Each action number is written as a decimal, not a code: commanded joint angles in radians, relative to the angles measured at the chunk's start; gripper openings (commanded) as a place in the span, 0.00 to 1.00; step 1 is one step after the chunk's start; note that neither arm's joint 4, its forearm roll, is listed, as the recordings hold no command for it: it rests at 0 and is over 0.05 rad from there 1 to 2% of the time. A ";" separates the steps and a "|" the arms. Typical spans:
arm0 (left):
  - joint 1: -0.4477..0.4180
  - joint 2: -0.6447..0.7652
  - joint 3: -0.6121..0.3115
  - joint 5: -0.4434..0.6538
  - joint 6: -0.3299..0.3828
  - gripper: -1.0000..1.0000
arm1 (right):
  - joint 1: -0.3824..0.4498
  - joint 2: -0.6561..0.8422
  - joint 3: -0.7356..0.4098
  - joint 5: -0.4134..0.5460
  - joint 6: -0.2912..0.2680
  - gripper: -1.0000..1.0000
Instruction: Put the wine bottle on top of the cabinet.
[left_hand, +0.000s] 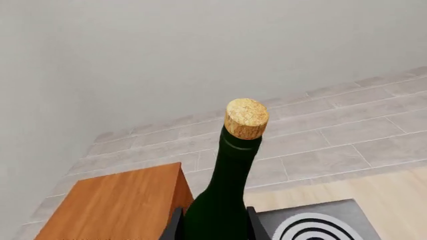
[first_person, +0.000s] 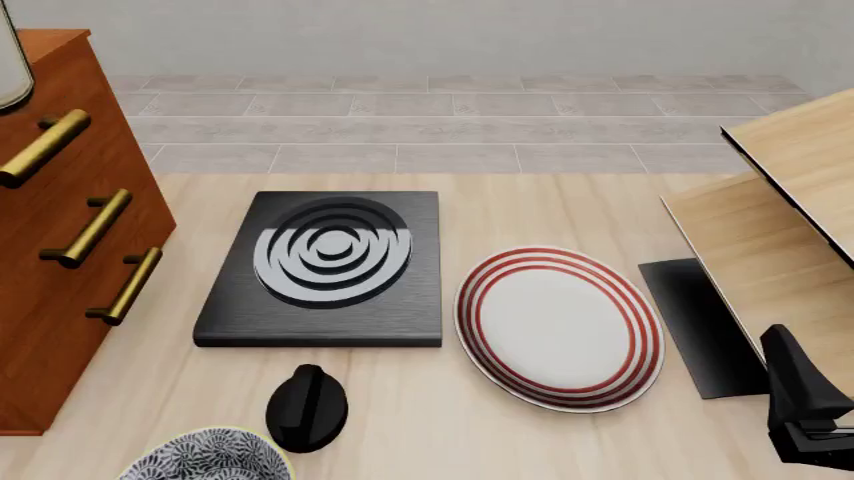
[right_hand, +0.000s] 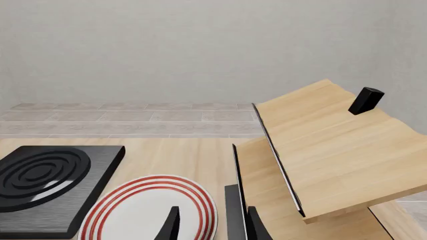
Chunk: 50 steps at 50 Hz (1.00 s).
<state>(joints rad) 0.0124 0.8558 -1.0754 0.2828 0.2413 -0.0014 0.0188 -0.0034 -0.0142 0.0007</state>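
Transport step, imo: bottle (left_hand: 230, 175) was pinched by left gripper (left_hand: 215, 225), held up just right of cabinet (left_hand: 117, 202). Right gripper (right_hand: 210, 222) sat spread, idle. Next: shift left over the top & lower.

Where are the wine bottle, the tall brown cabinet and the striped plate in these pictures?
wine bottle (left_hand: 227, 195): left wrist view, on its dark green shoulder below the cork.
cabinet (first_person: 60, 300): front view, on its reddish drawer front beside the brass handles.
striped plate (first_person: 558, 325): front view, on its white centre.
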 joint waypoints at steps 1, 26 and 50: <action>0.065 0.045 -0.021 -0.035 0.035 0.00 | 0.000 0.000 0.000 0.000 0.000 1.00; 0.144 0.087 -0.140 0.014 0.063 0.00 | 0.000 0.000 0.000 0.000 0.000 1.00; 0.236 0.116 -0.199 0.022 0.054 0.00 | 0.000 0.000 0.000 0.000 0.000 1.00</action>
<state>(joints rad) 0.2131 0.9647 -1.2408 0.3046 0.2798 -0.0014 0.0188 -0.0034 -0.0141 0.0007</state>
